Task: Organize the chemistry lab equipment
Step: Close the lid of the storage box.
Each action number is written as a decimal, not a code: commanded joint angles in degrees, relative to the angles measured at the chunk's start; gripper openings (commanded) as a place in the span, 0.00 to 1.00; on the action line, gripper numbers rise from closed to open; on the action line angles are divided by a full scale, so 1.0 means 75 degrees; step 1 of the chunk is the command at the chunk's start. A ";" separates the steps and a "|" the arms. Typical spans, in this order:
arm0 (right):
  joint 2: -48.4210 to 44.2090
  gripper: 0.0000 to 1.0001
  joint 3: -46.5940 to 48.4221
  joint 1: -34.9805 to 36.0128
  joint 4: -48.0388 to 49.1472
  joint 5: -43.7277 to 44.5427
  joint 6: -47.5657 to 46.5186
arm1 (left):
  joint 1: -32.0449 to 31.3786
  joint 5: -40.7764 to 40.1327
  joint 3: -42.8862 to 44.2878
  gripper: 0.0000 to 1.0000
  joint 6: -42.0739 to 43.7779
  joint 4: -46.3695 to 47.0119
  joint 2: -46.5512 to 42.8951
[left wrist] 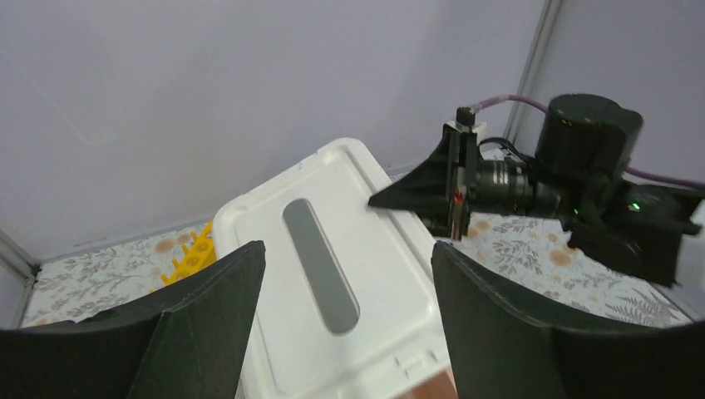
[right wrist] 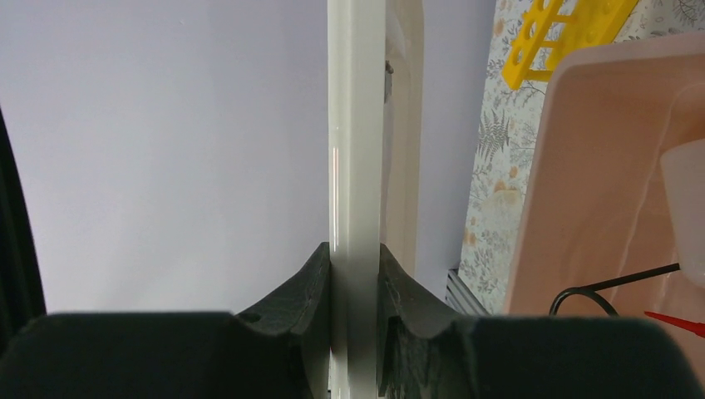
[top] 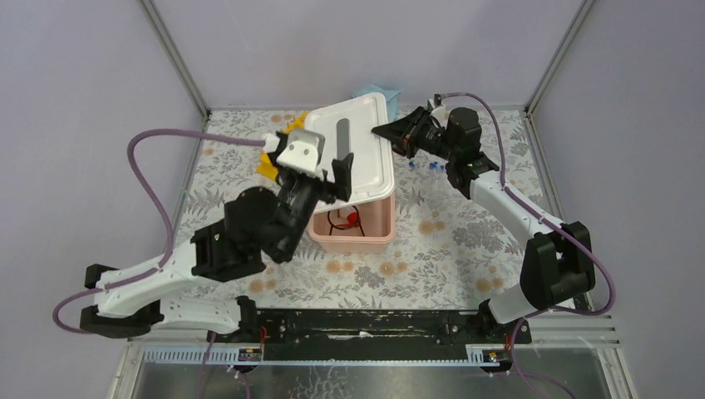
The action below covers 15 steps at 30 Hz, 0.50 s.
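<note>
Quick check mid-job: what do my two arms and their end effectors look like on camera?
The left arm and right arm have white link shells with chunky black joints. Each trails a purple cable. The left end effector and right end effector have broad matte-black wedge-shaped fingers.

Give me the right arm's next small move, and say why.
Probably swing the white lid back, clear of the pink bin. The right pincer grips the lid's edge and holds it tilted over most of the opening, while the yellow rack and blue-capped tubes lie outside it. The left pincer is open and holds nothing, free to fetch them.
</note>
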 commanded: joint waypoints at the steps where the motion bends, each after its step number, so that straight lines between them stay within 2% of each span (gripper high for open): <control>1: -0.0034 0.00 -0.0024 0.0235 0.0757 -0.0001 -0.0523 | 0.1997 0.2456 0.0565 0.81 -0.0924 -0.0806 0.0545; 5: -0.0079 0.00 -0.0327 0.0403 0.1020 0.0189 -0.0571 | 0.4098 0.4679 0.0540 0.82 -0.1934 -0.1142 0.0924; 10: -0.0266 0.00 -0.0851 0.0661 0.1135 0.0702 -0.0786 | 0.6152 0.6511 -0.0743 0.82 -0.3217 -0.0435 0.0706; 15: -0.0410 0.00 -0.1314 0.0858 0.1298 0.1157 -0.1031 | 0.7436 0.7688 -0.1792 0.81 -0.3948 0.0188 0.0479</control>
